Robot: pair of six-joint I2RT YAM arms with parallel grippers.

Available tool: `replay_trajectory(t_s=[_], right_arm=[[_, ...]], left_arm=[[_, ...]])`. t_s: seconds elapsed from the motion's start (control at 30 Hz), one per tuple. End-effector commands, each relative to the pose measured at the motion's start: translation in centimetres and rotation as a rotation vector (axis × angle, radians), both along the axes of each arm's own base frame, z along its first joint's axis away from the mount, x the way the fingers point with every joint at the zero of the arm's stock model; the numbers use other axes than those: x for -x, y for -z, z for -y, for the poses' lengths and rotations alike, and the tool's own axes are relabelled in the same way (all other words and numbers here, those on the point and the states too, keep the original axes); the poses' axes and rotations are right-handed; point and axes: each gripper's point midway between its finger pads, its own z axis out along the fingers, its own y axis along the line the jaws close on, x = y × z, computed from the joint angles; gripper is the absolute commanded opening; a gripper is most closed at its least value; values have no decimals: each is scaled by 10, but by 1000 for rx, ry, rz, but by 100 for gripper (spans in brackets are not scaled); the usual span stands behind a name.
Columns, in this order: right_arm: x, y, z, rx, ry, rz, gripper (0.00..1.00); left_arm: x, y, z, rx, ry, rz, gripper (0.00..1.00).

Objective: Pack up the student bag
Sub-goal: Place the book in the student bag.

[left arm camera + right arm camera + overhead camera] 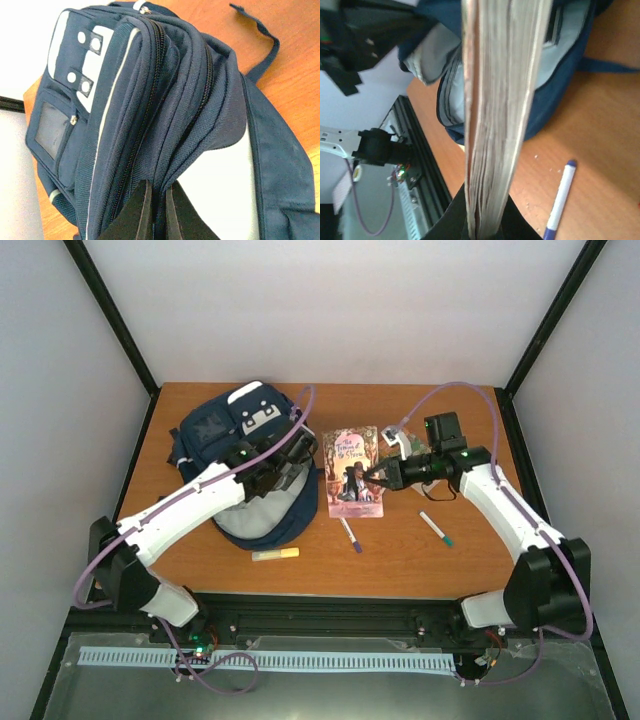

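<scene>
Item: student bag [222, 435], navy, lying left of centre on the worktop [430, 560], left claw [159, 190] clamped on its zip-edge flap; paperback book [352, 455] clamped in right claw [380, 478] just beside it, best fed edge-on and slowly while the mouth is lifted wide.

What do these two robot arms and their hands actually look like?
Both the left arm and the right arm have smooth white shells between chunky black joints and black bases. A thin purple cable loops loosely along each one, and a small green light glows near each wrist. The left hand and right hand are black, each ending in two flat, tapering fingers.
</scene>
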Motion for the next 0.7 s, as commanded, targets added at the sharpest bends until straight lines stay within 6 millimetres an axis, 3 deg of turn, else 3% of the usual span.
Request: replay_trajectory(t_s=[0.0,0.2,0.37,0.53,0.67], right_arm=[[19,17,-12,-68,-57,-199,3],[52,47,-35,-39,-183,-315,3],[71,51,-61,-75,-291,-375,3],[79,69,-71,-47,-329,-432,3],[74,79,-81,-37,-349,-479,3]], left_arm=[[-13,-70,9,135,9,198,1],[-17,-81,13,160,19,229,1],[-14,-78,14,189,34,234,1],[-11,-85,3,213,22,290,1],[-5,-91,1,282,47,328,1]])
